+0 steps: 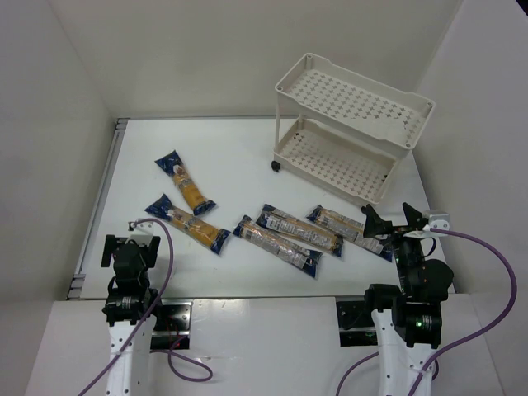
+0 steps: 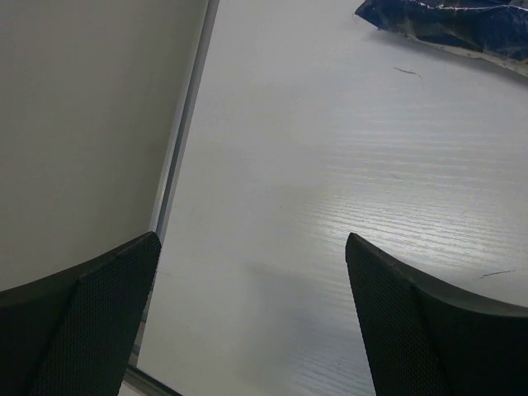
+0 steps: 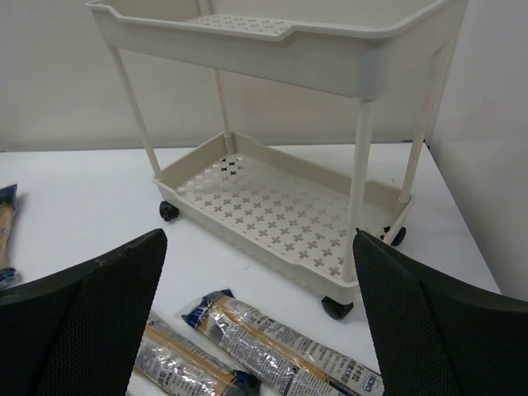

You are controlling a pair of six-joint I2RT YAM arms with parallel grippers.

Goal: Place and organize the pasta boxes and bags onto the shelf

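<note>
Several long pasta bags with dark blue ends lie scattered on the white table: two at the left (image 1: 180,177) (image 1: 188,223), the others side by side in the middle (image 1: 276,244) (image 1: 299,231) (image 1: 351,227). The cream two-tier shelf (image 1: 351,124) stands at the back right with both trays bare. My left gripper (image 1: 130,246) (image 2: 252,239) is open over bare table, and one bag's blue end (image 2: 462,25) lies well ahead of it. My right gripper (image 1: 392,219) (image 3: 260,235) is open, holding nothing, above the rightmost bag (image 3: 280,346) and facing the shelf's lower tray (image 3: 272,206).
White walls close in the table on the left, back and right. A metal rail (image 1: 99,198) runs along the table's left edge. The shelf rests on small dark wheels (image 3: 337,308). Purple cables (image 1: 487,247) trail from both wrists.
</note>
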